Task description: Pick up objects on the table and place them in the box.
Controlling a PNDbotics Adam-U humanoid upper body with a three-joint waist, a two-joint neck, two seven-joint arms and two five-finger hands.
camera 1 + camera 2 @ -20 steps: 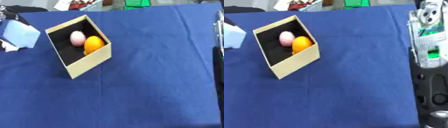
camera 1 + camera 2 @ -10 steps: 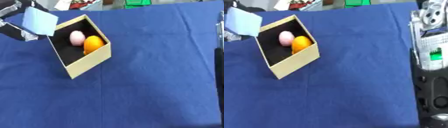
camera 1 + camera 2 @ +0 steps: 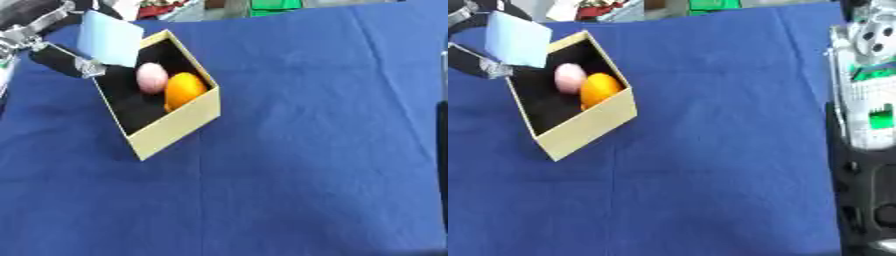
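A tan cardboard box [image 3: 179, 125] with a black inside lies askew at the upper left of the blue table. Inside it rest a pink egg-shaped thing [image 3: 151, 77] and an orange fruit [image 3: 184, 89], touching each other. My left hand [image 3: 54, 56] comes in from the upper left and holds a light blue cube-shaped block [image 3: 110, 38] over the box's far left corner, its fingers curled round the block. Of my right arm [image 3: 866, 125] only the silver and black forearm shows along the right edge in the right eye view; its hand is out of sight.
The blue cloth [image 3: 297, 150] covers the whole table. Green and red things [image 3: 276, 5] stand beyond the table's far edge.
My left hand has carried the light blue block rightward, from beyond the box's left side to above its far left corner. The box and its contents have not moved.
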